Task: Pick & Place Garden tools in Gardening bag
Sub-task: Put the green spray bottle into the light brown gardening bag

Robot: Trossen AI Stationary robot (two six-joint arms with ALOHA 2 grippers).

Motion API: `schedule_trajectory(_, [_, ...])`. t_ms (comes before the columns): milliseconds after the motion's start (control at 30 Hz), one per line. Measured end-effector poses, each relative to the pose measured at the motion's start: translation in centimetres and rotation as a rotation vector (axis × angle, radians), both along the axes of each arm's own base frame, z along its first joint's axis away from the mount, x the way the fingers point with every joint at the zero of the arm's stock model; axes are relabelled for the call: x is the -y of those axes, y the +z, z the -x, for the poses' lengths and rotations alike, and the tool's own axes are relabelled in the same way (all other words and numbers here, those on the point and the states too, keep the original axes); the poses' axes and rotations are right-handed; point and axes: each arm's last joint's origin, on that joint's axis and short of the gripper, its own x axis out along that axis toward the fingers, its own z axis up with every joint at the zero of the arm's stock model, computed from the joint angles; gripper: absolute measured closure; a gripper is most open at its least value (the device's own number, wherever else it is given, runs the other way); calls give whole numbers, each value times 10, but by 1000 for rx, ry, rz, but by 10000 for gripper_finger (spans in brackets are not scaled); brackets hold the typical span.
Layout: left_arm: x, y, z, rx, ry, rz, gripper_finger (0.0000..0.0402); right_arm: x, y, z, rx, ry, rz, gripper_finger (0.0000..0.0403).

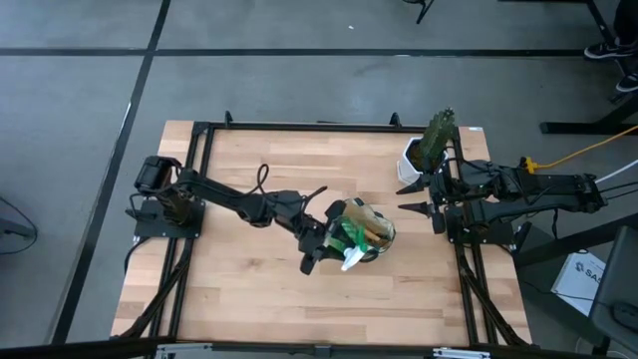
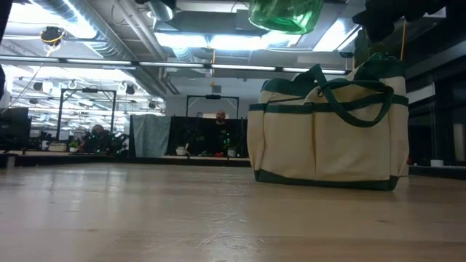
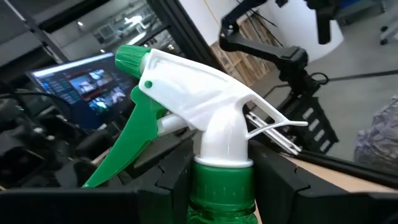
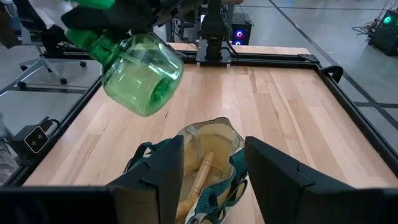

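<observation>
The green spray bottle [image 1: 346, 240], with a white head and green trigger [image 3: 186, 87], hangs in the air over the beige gardening bag [image 1: 374, 231], [image 2: 328, 135]. My left gripper [image 1: 329, 249] is shut on it. In the right wrist view the bottle's green body [image 4: 140, 74] floats above the bag's open mouth [image 4: 208, 155], where a wooden tool handle [image 4: 202, 173] lies inside. My right gripper [image 1: 417, 196] stands open at the table's right side, nothing between its fingers. My left gripper pinches the bottle's neck [image 3: 221, 190], just below the white head, between its two fingers [image 3: 171, 180]. The fingers come level from the table's left and lie across the neck. The bottle is lifted clear, tilted, its base pointing down and toward the back of the table.
A white pot with a green plant [image 1: 427, 148] stands at the far right, close to the right arm. The bag stands upright on bare wooden tabletop [image 1: 249, 299], its green handles [image 2: 349, 94] flopped down over its sides. A black frame [image 1: 199, 199] rims the table.
</observation>
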Motion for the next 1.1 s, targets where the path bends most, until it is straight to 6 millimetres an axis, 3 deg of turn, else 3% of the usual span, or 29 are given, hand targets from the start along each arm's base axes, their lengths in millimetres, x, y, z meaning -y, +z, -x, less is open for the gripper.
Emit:
schedule_trajectory(433, [-34,21,-18,-122,82,13,272,0,0,0,0,0,0,231])
schedule_trajectory(767, [-28,-10,-53,-143,-52,-97,272,0,0,0,0,0,0,231])
schedule_trajectory(1100, [-28,-16,-58,-98,-179,-161,277,0,0,0,1,0,0,231])
